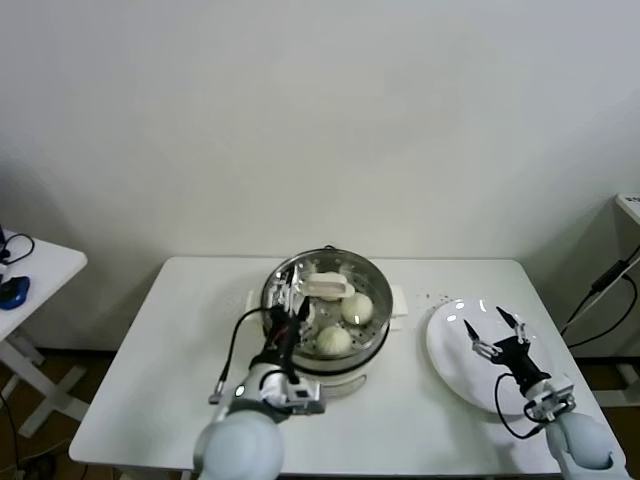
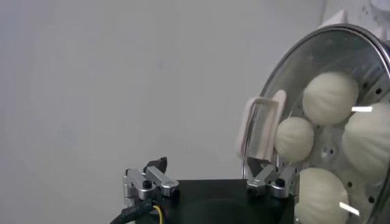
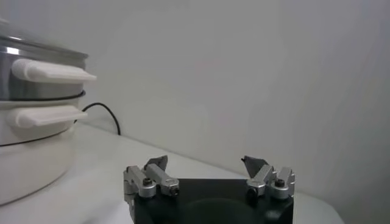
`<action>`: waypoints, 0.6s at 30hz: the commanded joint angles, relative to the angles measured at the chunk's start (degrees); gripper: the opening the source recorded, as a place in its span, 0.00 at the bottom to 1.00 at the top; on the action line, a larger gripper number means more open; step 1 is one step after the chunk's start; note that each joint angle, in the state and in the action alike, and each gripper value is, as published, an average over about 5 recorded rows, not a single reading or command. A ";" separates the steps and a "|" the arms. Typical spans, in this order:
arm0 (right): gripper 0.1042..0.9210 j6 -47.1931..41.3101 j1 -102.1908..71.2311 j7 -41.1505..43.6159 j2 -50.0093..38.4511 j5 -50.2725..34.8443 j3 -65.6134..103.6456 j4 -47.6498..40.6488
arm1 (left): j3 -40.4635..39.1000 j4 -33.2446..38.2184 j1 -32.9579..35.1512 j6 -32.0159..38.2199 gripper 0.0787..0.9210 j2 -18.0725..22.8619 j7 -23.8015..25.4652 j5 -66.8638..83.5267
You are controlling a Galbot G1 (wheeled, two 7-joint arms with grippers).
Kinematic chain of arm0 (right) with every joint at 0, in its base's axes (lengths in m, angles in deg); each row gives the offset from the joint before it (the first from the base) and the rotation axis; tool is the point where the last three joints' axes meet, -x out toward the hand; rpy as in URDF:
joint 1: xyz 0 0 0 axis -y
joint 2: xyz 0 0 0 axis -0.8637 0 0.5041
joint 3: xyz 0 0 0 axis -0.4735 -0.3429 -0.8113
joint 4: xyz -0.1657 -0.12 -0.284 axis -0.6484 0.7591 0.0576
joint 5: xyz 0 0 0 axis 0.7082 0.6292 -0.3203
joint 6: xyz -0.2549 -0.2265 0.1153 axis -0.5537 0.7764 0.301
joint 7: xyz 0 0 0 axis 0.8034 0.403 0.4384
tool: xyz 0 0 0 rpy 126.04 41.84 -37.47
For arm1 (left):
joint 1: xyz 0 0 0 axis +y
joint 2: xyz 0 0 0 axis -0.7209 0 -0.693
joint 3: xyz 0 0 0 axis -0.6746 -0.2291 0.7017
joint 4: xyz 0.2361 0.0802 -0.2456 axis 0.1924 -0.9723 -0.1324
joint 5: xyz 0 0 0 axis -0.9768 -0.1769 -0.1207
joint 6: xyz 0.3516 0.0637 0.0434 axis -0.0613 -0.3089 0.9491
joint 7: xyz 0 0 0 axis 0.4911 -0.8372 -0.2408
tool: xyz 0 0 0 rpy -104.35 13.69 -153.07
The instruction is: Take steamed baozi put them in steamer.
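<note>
The steamer (image 1: pixel 325 318) stands mid-table on its white cooker base. A glass lid with a white handle (image 1: pixel 325 288) lies over it. Several cream-white baozi (image 1: pixel 357 308) sit inside; the left wrist view shows them through the glass (image 2: pixel 331 97), beside the lid handle (image 2: pixel 261 128). My left gripper (image 1: pixel 293 305) is open and empty at the steamer's left rim, one finger close to the lid handle (image 2: pixel 206 165). My right gripper (image 1: pixel 488 325) hovers open and empty over the bare white plate (image 1: pixel 450 355). It also shows in the right wrist view (image 3: pixel 205 162), with the steamer's white side handles (image 3: pixel 52 72) far off.
The white table (image 1: pixel 150 400) carries the steamer and the plate. A small side table with a blue object (image 1: pixel 12 292) stands at the far left. A black cable (image 1: pixel 600 285) hangs beside a white cabinet at the far right.
</note>
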State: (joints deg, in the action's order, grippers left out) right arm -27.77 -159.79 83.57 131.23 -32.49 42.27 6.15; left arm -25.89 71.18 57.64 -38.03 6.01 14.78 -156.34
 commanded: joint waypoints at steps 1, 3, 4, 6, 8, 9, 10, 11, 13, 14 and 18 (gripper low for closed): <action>0.88 -0.62 -1.02 -1.02 -1.01 -4.83 -0.07 2.06 | 14.01 4.23 10.83 11.70 0.88 -2.06 -21.66 38.37; 0.88 -0.29 -1.43 -1.25 -1.14 -5.33 -0.19 2.73 | 17.51 4.22 11.66 13.73 0.88 -1.83 -26.30 46.74; 0.88 -0.10 -1.68 -1.40 -1.19 -5.65 -0.33 3.14 | 19.69 4.06 11.96 14.38 0.88 -1.48 -27.73 50.39; 0.88 0.13 -2.17 -1.70 -1.23 -6.29 -0.60 4.01 | 24.08 3.40 12.46 15.91 0.88 -0.73 -28.62 56.10; 0.88 0.33 -2.56 -1.96 -1.18 -6.75 -0.85 4.75 | 28.60 2.02 13.11 17.50 0.88 -0.11 -26.56 62.33; 0.88 0.37 -2.74 -2.06 -1.11 -6.77 -0.92 5.13 | 30.28 1.38 13.55 17.86 0.88 0.11 -25.23 65.76; 0.88 0.39 -2.96 -2.16 -1.05 -6.76 -1.00 5.57 | 31.89 0.75 14.14 18.21 0.88 0.42 -23.85 69.36; 0.88 0.40 -3.23 -2.28 -0.97 -6.75 -1.11 6.07 | 33.14 0.13 14.76 18.32 0.88 0.72 -22.55 72.45; 0.88 0.35 -3.83 -2.47 -0.88 -6.80 -1.35 7.14 | 34.82 -1.38 15.87 19.29 0.88 1.43 -21.16 75.44; 0.88 0.35 -4.10 -2.55 -0.87 -6.87 -1.50 7.55 | 35.38 -2.45 16.22 20.35 0.88 1.75 -20.67 75.80; 0.88 0.82 -4.74 -2.99 -1.04 -7.32 -2.15 8.07 | 36.36 -7.30 16.70 24.06 0.88 2.18 -19.61 75.37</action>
State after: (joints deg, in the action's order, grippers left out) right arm -27.45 -162.95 81.23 130.47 -37.90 40.90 11.27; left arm -1.89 71.10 69.85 -23.44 6.84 -3.78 -104.46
